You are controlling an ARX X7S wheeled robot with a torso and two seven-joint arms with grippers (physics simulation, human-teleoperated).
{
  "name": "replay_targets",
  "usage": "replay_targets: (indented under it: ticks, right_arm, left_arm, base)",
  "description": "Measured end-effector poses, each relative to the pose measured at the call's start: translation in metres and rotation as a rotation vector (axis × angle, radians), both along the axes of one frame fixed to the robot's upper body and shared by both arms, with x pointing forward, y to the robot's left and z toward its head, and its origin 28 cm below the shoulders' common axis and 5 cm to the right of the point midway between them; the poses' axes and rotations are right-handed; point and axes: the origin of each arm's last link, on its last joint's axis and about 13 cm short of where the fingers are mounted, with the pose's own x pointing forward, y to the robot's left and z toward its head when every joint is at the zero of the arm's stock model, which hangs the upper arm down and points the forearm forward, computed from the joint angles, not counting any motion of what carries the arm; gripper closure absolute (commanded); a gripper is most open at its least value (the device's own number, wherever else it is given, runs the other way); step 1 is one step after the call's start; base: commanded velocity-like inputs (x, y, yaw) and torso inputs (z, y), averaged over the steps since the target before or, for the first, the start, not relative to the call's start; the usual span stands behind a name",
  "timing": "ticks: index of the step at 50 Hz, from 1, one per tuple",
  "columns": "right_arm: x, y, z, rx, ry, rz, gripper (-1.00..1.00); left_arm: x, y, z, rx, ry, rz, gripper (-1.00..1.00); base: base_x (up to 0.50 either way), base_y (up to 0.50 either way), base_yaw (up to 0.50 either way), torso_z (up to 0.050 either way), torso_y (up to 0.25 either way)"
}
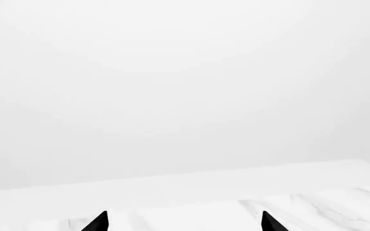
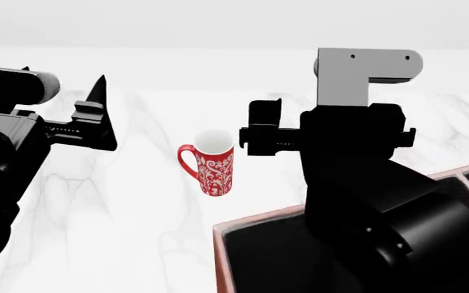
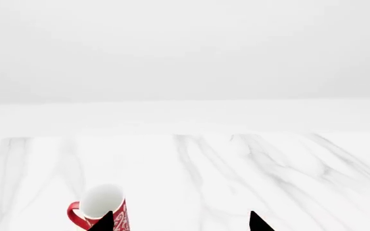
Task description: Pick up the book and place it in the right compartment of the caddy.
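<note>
The book shows in no view. The caddy (image 2: 255, 222), reddish-brown with a pale rim and a black inside, lies at the head view's lower right, mostly hidden by my right arm; a divider shows at its far right. My right gripper (image 2: 261, 129) is open and empty, held above the table just right of the red-and-white mug (image 2: 212, 163). In the right wrist view the gripper (image 3: 181, 222) points over the table, with the mug (image 3: 99, 204) beside one fingertip (image 3: 106, 222). My left gripper (image 2: 100, 116) is open and empty at the left; its wrist view (image 1: 183, 222) shows mostly the pale wall, with a strip of bare table below.
The white marble table (image 2: 96, 213) runs back to a pale wall. My right arm's bulk (image 2: 381, 201) covers much of the caddy and the table behind it.
</note>
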Motion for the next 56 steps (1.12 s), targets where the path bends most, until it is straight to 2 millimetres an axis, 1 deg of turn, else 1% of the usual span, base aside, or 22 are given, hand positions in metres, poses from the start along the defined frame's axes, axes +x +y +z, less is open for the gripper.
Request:
replay_targets:
  ticks: [21, 44, 56]
  right_arm:
    - [-0.003, 0.008, 0.004, -0.004, -0.013, 0.033, -1.00]
    - [-0.006, 0.010, 0.011, 0.007, -0.036, 0.051, -1.00]
    - [-0.008, 0.010, 0.019, 0.012, -0.054, 0.055, -1.00]
  left_arm:
    - [0.001, -0.006, 0.009, 0.004, -0.025, -0.026, -1.00]
    - [-0.001, -0.008, 0.018, 0.002, -0.050, -0.039, -1.00]
    - [-0.003, -0.009, 0.025, 0.003, -0.067, -0.042, -1.00]
  base:
    - [0.00, 0.00, 0.00, 0.000, 0.000]
    - [0.00, 0.00, 0.00, 0.000, 0.000]
    - [0.00, 0.00, 0.00, 0.000, 0.000]
